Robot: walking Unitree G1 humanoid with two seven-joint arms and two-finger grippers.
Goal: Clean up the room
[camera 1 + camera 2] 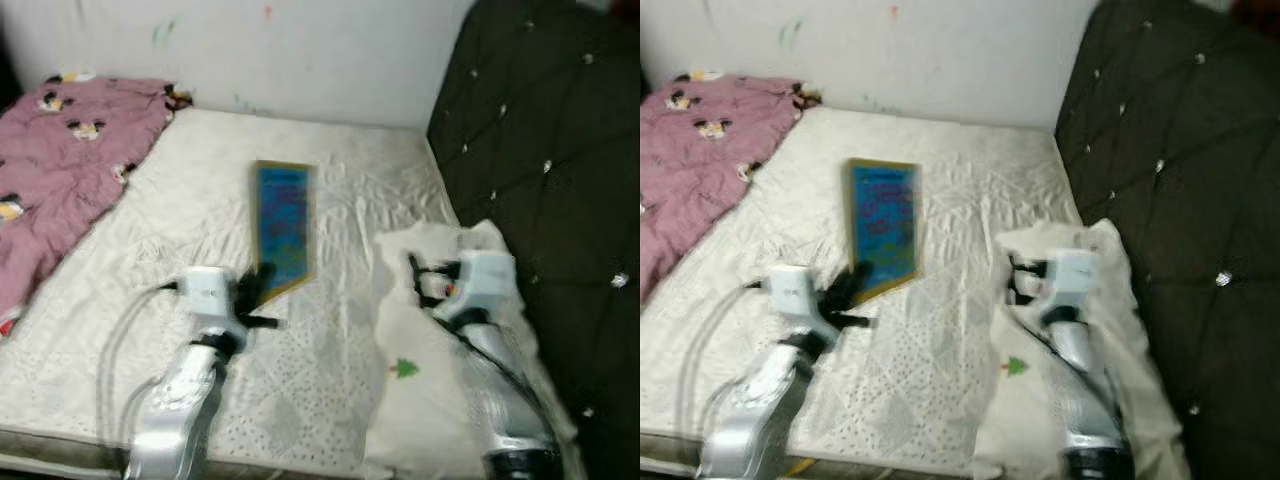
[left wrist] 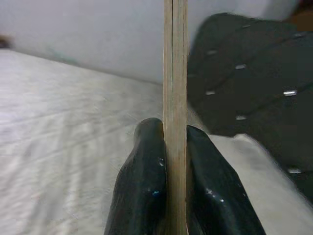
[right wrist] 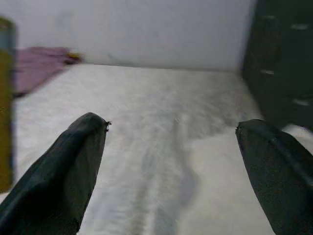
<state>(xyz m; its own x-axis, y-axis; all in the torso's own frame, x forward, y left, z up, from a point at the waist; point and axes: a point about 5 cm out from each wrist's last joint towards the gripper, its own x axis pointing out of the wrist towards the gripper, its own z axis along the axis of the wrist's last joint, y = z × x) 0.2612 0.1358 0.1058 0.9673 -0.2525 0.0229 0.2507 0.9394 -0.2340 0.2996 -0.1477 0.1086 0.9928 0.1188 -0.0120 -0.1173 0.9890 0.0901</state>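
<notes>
Left pincer point(image 1: 262, 292) pinches the blue framed board point(image 1: 284, 226) by one corner over the bed point(image 1: 200, 200); right pincer point(image 3: 171, 161) spread; board could twist loose

- From the head we look forward and down over the bed point(image 1: 340, 180); both eye views share it.
- Our wrist views sit well above the mattress, facing the wall point(image 3: 161, 29).
</notes>
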